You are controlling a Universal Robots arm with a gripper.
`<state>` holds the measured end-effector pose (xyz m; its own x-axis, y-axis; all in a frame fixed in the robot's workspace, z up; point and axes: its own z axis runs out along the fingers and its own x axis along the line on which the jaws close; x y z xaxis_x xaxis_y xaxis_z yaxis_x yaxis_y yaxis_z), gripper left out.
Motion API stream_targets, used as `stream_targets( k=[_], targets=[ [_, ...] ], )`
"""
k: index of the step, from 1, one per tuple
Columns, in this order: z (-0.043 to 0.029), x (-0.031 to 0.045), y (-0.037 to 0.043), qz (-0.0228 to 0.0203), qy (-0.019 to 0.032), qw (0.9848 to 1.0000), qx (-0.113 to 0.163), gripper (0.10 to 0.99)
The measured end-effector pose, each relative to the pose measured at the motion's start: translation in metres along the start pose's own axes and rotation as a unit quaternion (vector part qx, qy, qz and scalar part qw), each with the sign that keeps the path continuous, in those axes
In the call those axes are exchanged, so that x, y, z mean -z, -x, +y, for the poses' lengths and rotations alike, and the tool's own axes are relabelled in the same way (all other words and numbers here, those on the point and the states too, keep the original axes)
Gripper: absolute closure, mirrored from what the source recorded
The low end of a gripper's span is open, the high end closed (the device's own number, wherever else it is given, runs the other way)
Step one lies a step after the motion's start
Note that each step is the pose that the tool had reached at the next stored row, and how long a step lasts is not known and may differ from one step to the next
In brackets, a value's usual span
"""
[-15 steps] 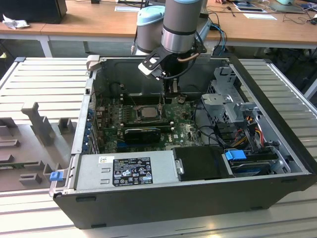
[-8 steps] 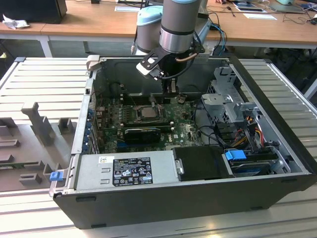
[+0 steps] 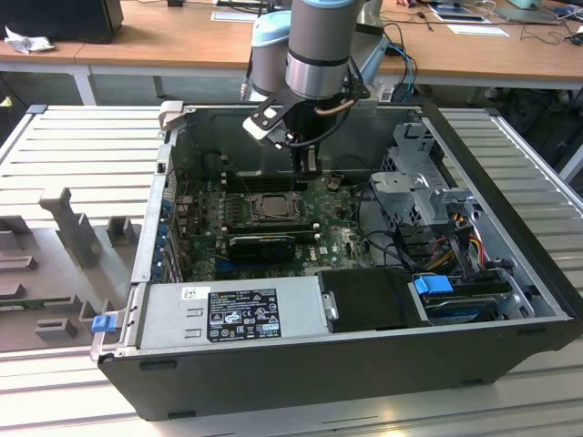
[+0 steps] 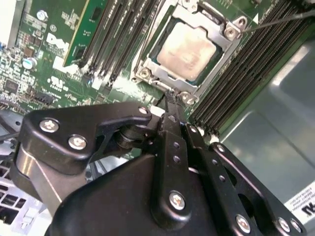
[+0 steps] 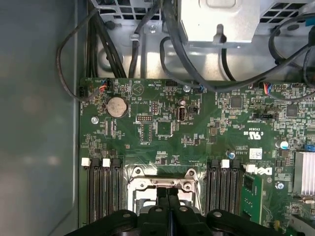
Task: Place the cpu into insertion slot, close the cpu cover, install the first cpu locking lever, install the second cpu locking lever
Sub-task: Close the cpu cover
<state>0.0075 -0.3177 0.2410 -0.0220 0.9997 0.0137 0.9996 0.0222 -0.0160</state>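
Observation:
The cpu (image 4: 187, 46) lies flat in the insertion slot (image 3: 272, 208), its pale metal top showing through the cut-out of the cpu cover (image 4: 224, 58). The cover's silvery frame lies down over the chip's edges. A thin metal lever rod (image 4: 280, 18) angles away from one corner of the socket. My gripper (image 4: 170, 98) is shut with nothing between its fingers, and its tip hovers at the socket's edge, close to the frame. In the first wrist view the gripper (image 5: 167, 191) points at the socket frame (image 5: 162, 183). From outside, the gripper (image 3: 310, 167) hangs just behind the socket.
The motherboard (image 5: 162, 128) sits in an open computer case (image 3: 301, 364). Black memory slots (image 4: 106, 39) flank the socket on both sides. Cables (image 5: 147, 44) and a metal drive cage (image 3: 419, 182) lie at the exterior view's right. A power supply (image 3: 228, 314) runs along the front.

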Motion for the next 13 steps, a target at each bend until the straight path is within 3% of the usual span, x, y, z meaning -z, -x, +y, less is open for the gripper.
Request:
stream_targets(
  k=[3,5,7,13],
  targets=[
    [-0.0049,-0.0082,0.0,0.0001,-0.0001,0.9999,0.012,0.98],
    [-0.0144,-0.0127,-0.0001,0.0,-0.0002,0.9999,0.017,0.98],
    [-0.0215,-0.0135,-0.0002,-0.0001,-0.0003,0.9998,0.018,0.98],
    [-0.0275,-0.0144,-0.0004,0.0,-0.0002,0.9998,0.018,0.98]
  ],
)
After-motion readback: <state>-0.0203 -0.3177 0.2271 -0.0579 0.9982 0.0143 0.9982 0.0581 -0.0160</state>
